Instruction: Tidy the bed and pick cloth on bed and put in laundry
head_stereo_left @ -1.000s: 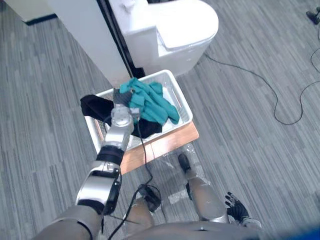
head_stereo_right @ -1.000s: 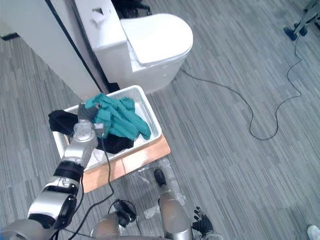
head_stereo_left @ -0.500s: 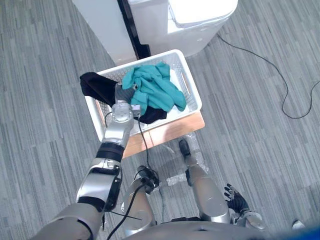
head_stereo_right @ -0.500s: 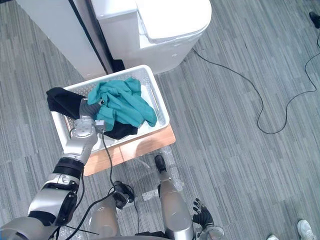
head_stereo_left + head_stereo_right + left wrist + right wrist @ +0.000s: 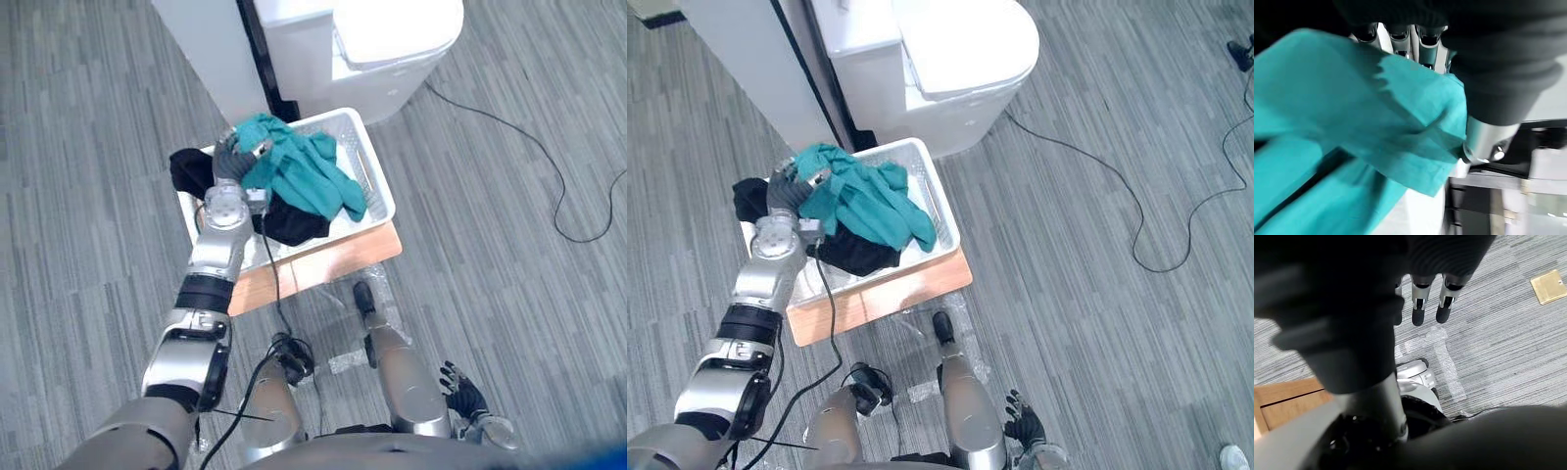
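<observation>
Grey striped floor (image 5: 88, 196) lies all around a white laundry basket (image 5: 364, 171), which sits on a wooden board (image 5: 323, 266). A white toilet (image 5: 392, 29) stands at 12 o'clock from the basket. The teal cloth (image 5: 304, 181) is in the basket, piled on a black cloth (image 5: 294, 223) that hangs over the rim at 9 o'clock.

The left hand (image 5: 235, 162) is at the basket's 10 o'clock corner. Its fingers (image 5: 1425, 46) and thumb (image 5: 1484, 144) are open at one end of the teal cloth, and that end sits higher than the rest. The right hand (image 5: 462, 394) hangs low at 5 o'clock, its fingers straight and holding nothing.

The step looks like dropping the cloth into the laundry. Next, the left hand likely needs to lift straight up, so the cloth does not snag and come out too.
</observation>
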